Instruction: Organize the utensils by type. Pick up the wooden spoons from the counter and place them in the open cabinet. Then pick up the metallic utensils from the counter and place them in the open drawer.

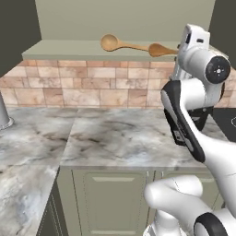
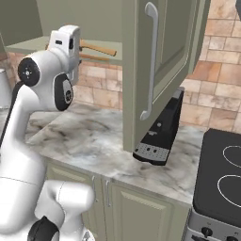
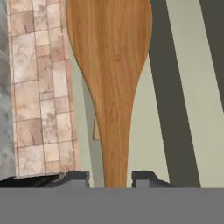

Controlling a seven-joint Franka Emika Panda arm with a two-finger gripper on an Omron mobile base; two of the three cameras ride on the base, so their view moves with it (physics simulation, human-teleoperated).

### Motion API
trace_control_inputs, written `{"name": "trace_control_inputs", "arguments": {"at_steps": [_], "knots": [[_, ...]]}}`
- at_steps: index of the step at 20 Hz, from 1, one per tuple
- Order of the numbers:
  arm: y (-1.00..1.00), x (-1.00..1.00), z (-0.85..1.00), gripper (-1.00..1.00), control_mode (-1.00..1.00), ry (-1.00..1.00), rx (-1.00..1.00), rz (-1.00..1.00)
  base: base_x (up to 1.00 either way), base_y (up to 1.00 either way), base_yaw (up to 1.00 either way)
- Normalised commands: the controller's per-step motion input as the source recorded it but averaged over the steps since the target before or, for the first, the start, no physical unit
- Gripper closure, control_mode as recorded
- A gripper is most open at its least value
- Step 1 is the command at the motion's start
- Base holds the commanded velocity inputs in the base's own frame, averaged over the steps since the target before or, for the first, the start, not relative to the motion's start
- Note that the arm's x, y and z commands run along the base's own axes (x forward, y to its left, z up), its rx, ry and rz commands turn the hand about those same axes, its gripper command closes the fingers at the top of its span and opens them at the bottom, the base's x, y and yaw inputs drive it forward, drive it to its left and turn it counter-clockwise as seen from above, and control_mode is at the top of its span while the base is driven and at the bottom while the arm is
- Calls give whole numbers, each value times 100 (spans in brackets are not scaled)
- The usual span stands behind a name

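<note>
Your tool (image 3: 111, 177) is open around the darker wooden spoon (image 3: 111, 65), its bowl ahead of the fingers over the cabinet shelf (image 1: 64, 48). The light-tan spoon (image 1: 117, 44) lies just beyond. Release too near the edge and the spoon may tip onto the counter (image 1: 115, 138).

The big wooden spoon (image 1: 117, 44) lies on the cabinet (image 1: 60, 48) shelf, above the counter (image 1: 115, 133). The smaller wooden spoon (image 1: 161, 50) is just to its right, over the shelf, between the gripper (image 3: 112, 177) tips. A black object (image 2: 160, 132) stands on the counter, left of the stove (image 2: 221, 174).
</note>
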Motion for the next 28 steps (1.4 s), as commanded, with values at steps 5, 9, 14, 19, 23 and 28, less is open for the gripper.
{"name": "trace_control_inputs", "arguments": {"at_steps": [5,9,14,19,23,28], "knots": [[-9,12,50,100,-100,32,-5,0,0,0,0],[-14,31,5,100,-100,12,-9,0,0,0,0],[-16,29,-6,100,-100,9,-6,0,0,0,0],[-14,30,-26,100,-100,7,-9,-3,0,0,0],[-17,27,-26,100,-100,0,-7,0,0,0,0],[-26,31,-9,100,-100,0,-5,0,0,0,0]]}}
